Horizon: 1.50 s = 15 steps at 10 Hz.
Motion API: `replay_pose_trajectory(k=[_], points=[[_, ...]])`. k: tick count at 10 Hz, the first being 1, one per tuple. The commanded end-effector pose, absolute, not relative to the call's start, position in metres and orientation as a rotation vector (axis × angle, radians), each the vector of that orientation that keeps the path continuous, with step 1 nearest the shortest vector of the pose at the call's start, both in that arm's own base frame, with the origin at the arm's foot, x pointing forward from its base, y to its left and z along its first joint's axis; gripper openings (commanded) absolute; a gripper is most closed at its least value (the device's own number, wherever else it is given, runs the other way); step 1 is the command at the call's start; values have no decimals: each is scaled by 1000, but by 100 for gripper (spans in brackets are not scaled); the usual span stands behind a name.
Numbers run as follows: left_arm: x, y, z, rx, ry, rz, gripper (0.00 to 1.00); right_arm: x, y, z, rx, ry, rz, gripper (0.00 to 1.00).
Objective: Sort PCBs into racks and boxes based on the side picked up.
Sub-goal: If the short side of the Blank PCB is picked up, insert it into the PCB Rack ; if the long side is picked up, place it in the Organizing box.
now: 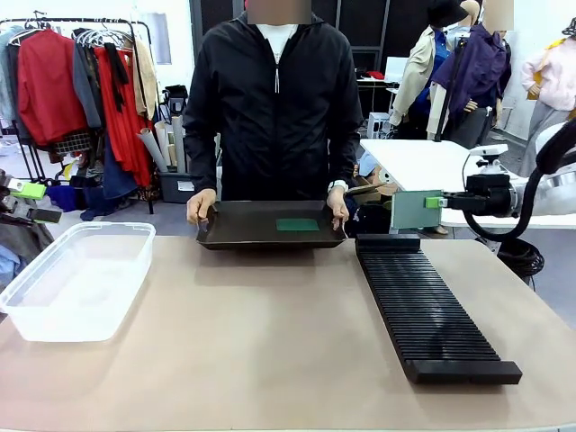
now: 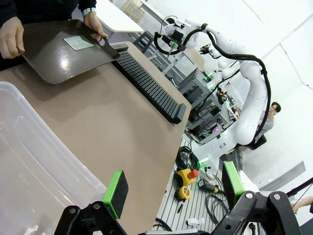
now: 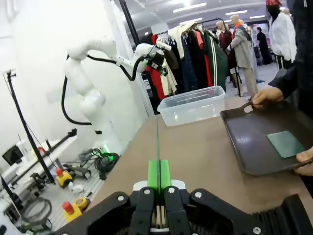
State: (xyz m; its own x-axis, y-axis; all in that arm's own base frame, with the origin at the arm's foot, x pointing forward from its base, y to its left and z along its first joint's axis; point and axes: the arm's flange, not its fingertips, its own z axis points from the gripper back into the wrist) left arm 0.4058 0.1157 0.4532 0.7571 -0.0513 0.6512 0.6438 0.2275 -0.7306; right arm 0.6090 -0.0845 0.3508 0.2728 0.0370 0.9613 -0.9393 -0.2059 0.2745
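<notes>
We are gripping a PCB (image 1: 414,210) in our right hand (image 1: 440,202), left hand (image 2: 173,188) released; we are aiming it upright, square to the rack (image 1: 432,310) slots.

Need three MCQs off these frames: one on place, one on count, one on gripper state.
1. Where on the table does the clear box stand?
A) robot's left
B) robot's right
C) centre

2. How many PCBs lie on the dark tray?
A) none
B) one
C) three

3. The right gripper is:
A) open
B) shut on a PCB
C) shut on the tray

Answers:
1 A, the front view has it at picture left.
2 B, a single green board lies there.
3 B, the right wrist view shows its pads clamping a board seen edge-on.
</notes>
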Motion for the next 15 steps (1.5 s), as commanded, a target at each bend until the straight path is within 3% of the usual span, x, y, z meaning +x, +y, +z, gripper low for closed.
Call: replay_pose_trajectory(k=[1,5,15], points=[[406,116,455,-1264,-568,-519,100,609,-94,336,1441,-951,1244,0],[406,116,455,-1264,-568,-519,100,606,-95,313,1366,-1126,1283,0],[406,116,455,-1264,-568,-519,100,617,-87,261,1176,-1263,1218,0]])
